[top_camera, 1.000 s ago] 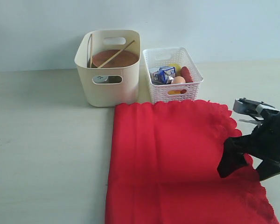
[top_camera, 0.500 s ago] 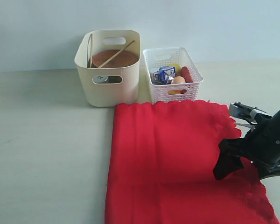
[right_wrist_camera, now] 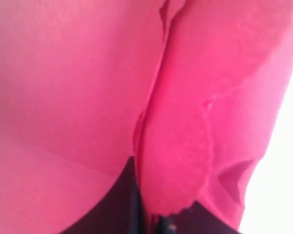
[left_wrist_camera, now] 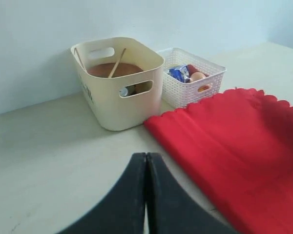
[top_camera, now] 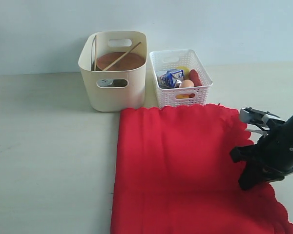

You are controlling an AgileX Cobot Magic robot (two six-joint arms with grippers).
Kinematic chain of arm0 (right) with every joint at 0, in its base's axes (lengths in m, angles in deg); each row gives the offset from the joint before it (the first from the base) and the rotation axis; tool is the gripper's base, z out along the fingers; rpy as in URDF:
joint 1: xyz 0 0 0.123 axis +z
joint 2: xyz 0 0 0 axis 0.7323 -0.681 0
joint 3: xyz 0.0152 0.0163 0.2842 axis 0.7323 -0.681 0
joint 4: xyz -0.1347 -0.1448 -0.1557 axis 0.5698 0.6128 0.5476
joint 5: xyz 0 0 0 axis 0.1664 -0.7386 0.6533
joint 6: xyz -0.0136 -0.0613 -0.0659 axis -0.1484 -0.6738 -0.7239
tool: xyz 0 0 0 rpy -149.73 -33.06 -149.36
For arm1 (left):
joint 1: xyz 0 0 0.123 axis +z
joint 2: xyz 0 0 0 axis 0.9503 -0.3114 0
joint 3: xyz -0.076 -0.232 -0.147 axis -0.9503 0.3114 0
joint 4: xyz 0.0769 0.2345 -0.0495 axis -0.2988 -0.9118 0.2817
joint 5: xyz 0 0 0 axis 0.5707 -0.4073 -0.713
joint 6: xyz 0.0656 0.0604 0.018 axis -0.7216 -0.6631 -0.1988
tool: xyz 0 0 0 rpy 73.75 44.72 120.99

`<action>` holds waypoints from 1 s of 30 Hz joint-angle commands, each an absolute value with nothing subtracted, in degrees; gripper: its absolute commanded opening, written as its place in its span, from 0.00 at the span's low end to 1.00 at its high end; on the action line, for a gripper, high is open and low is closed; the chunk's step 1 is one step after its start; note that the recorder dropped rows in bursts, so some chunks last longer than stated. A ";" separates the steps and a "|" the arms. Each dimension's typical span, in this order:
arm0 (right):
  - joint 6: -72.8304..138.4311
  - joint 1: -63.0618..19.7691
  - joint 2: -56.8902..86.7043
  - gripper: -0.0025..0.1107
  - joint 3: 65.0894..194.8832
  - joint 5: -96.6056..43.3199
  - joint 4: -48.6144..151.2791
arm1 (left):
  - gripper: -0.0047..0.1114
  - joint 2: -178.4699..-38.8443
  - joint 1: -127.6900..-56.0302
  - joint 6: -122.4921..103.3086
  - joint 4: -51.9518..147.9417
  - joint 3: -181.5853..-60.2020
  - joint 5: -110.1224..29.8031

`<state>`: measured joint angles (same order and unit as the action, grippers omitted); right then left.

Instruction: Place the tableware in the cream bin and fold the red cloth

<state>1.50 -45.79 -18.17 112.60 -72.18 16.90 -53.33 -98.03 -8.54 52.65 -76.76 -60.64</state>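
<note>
Right gripper (top_camera: 245, 181) gripping cloth (top_camera: 176, 161) at right edge, jaws clamping fold. Cloth lying leftward of your jaws; judging fold going left. Left gripper (left_wrist_camera: 146, 195) sitting pinched together, empty.

A plain wall (top_camera: 219, 24) of pale blue-grey filled the back of the scene, bare and smooth from side to side. It met a broad, flat surface (top_camera: 49, 156) along a straight horizontal line. The surface was a matte off-white with a faint beige cast, and a few slight dark scuffs marked it toward the left of the exterior view. The light was soft and even, and the shadows it cast were dim and blurred at their edges. In the right wrist view the bare strip of surface looked washed out to near white.
</note>
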 commanded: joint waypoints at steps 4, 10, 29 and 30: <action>18.20 -46.13 -15.99 0.02 113.97 -73.30 36.85 | 0.04 -45.66 -91.23 -8.13 52.57 -71.40 -61.45; 26.31 -46.13 -15.40 0.02 114.01 -76.10 47.38 | 0.04 -40.58 -86.67 -8.13 52.57 -68.67 -61.69; 26.71 -63.84 -15.40 0.02 114.13 -77.73 48.42 | 0.04 -38.84 -79.21 -8.25 52.57 -62.70 -63.54; 26.58 -64.96 -15.40 0.02 114.23 -77.73 48.42 | 0.04 -38.84 -79.21 -8.25 52.57 -62.70 -63.54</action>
